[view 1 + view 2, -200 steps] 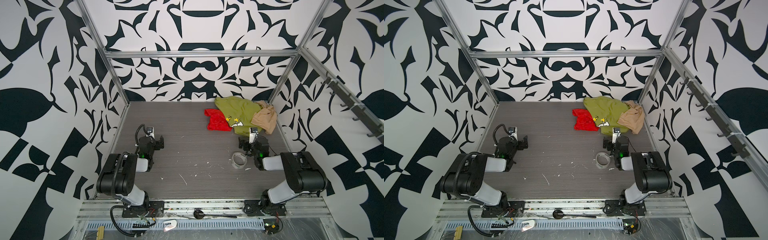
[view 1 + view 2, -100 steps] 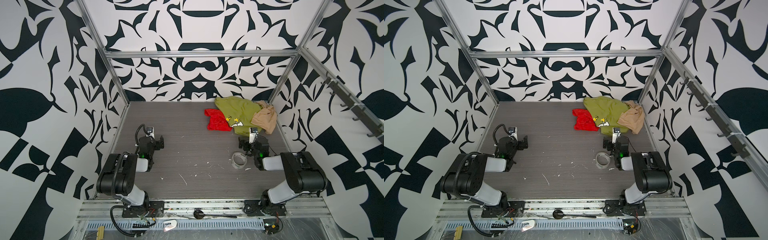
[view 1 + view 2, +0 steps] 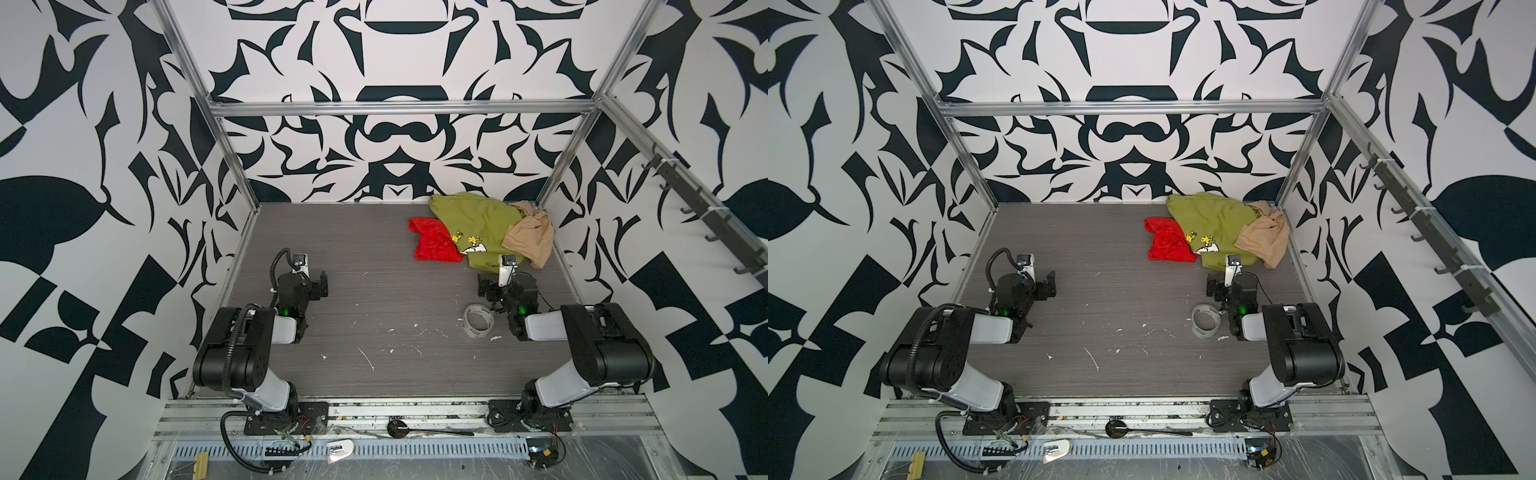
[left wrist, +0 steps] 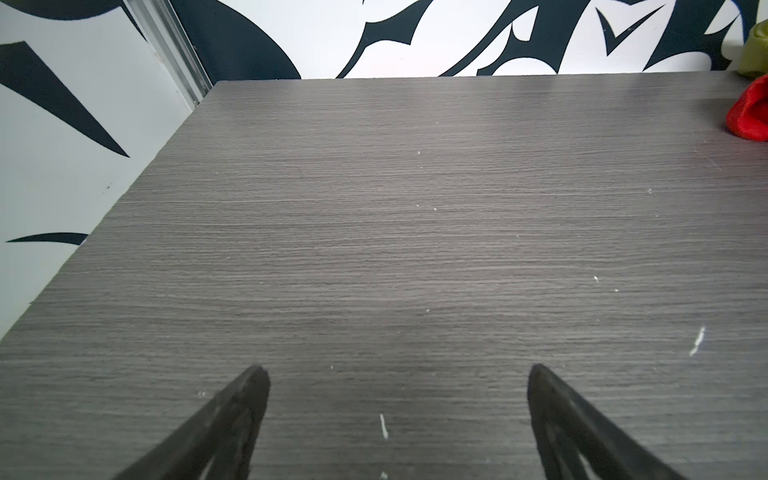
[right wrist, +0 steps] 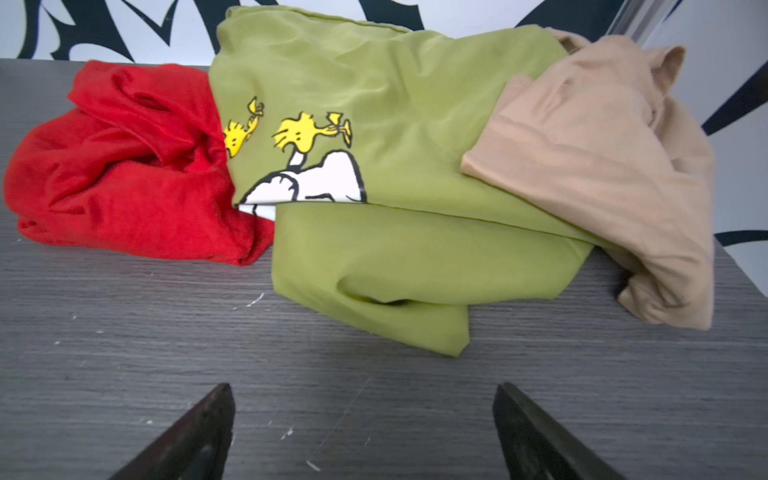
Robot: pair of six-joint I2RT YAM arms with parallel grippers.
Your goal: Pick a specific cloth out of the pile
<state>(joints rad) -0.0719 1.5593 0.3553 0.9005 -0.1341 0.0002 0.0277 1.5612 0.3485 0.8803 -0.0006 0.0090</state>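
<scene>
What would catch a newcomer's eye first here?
The bright red cloth at the far right corner of the table, pressed against an olive-green cartoon-print shirt with a beige garment draped over its other side. Nearer, a tape roll lies beside the open, empty right claw.

One red cloth (image 3: 434, 245), one green shirt (image 3: 478, 220), one beige garment (image 3: 530, 239), one tape roll (image 3: 468, 324)

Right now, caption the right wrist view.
Open right gripper facing bright red cloth, olive-green cartoon-print shirt and beige garment on grey woodgrain table.
</scene>
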